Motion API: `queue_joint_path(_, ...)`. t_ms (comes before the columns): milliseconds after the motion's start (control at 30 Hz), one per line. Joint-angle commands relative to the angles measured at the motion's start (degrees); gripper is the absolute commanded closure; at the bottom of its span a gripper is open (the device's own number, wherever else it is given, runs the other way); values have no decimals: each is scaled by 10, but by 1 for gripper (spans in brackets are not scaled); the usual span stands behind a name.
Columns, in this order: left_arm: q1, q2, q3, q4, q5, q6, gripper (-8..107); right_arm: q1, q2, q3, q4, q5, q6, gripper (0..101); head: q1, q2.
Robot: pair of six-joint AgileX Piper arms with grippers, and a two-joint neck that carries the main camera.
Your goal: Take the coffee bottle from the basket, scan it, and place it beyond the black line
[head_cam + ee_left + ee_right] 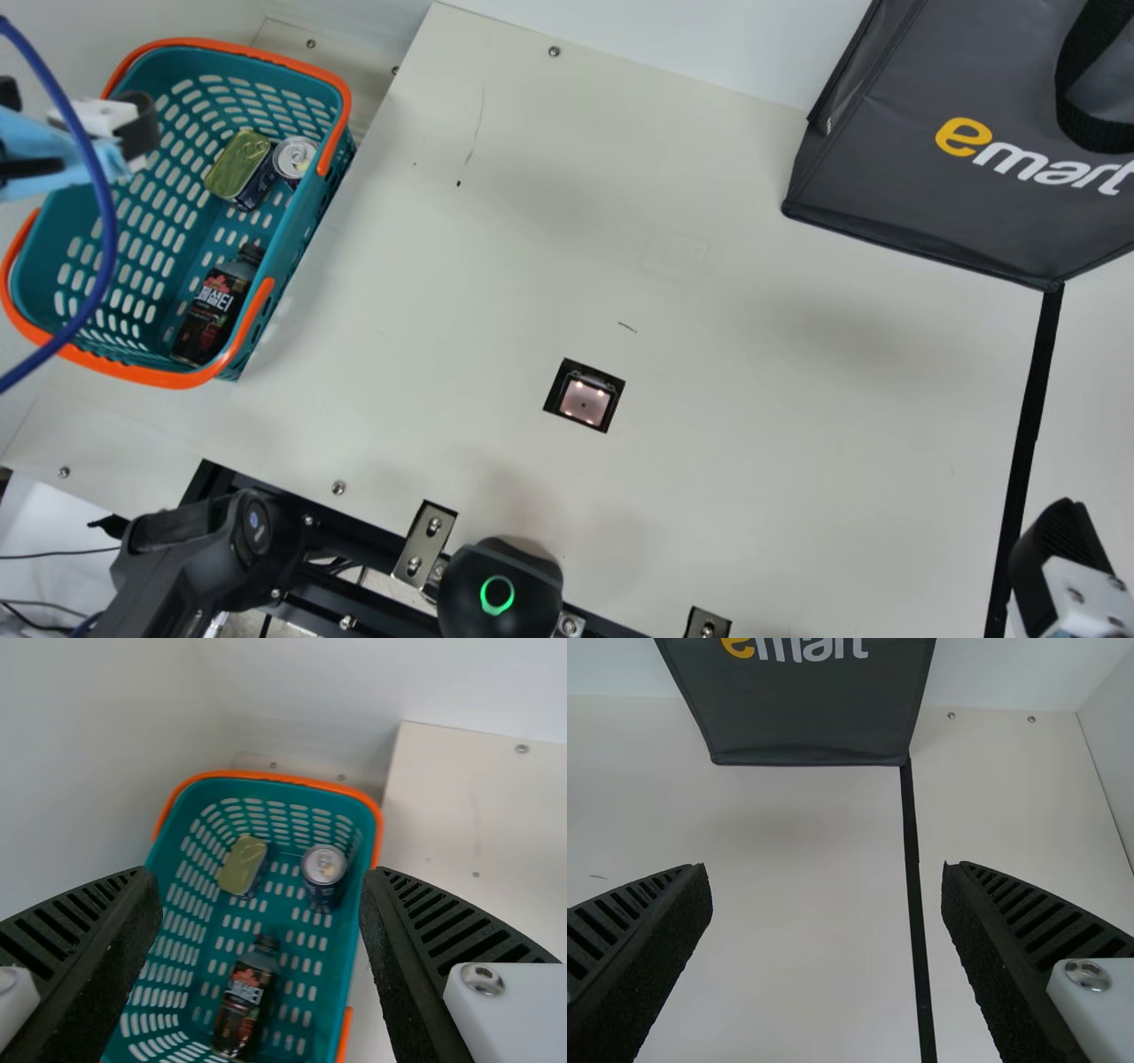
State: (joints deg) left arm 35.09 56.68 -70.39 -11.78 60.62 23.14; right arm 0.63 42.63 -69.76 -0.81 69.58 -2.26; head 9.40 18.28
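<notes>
**Coffee Bottle: Handling and Grip Point**

The coffee bottle (pixel 198 338) lies on its side on the floor of the basket (pixel 306 213), close to the wall on the counter side. Its dark cap (pixel 265 943) points towards the tin (pixel 243 865) and the can (pixel 323 870); it touches neither.

Handling: treat the bottle as likely full and moderately heavy for its size. Expect a fairly stiff body that may yield slightly under a hard squeeze, and a smooth label (pixel 245 992) that may slip under a light one. Breakage is unlikely; contents may shift as you lift.

Grip point: take hold across the body, near mid-length, with one finger on each side. Do not lift by the cap; it is narrow, and the weight would swing below it. Allow for the nearby wall, which leaves little room on that side. Raise the base well above the rim before you traverse.

Left gripper (pixel 261 881): above the basket, fingers spread wide, nothing between them. Use this arm for the pick.

Right gripper (pixel 826 873): near the black line (pixel 1028 416), fingers also apart and unloaded.

Scanner (pixel 585 400): set in the counter (pixel 753 372), between basket and line. The code is not identifiable; keep your fingers from covering it. Set down beyond the line.
</notes>
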Motion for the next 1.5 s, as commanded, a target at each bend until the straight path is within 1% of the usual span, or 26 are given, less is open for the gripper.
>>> queue_joint_path(0,34,8,-3,-4,-6,9,9,0,0,0,0,0,0,10,-15,1)
queue_joint_path(167,77,29,-14,-7,-18,14,9,0,0,0,0,0,0,10,-15,1)
queue_joint_path(333,98,43,-20,3,-27,-1,9,0,0,0,0,0,0,10,-15,1)
queue_joint_path(700,80,56,-15,32,-24,-62,9,0,0,0,0,0,0,10,-15,1)
queue_joint_path(900,71,75,-14,32,-13,-76,9,0,0,0,0,0,0,10,-15,1)
queue_joint_path(1100,77,102,-17,9,1,-48,9,0,0,0,0,0,0,10,-15,1)
queue_joint_path(1467,94,149,-11,-31,14,49,9,0,0,0,0,1,0,10,-15,1)
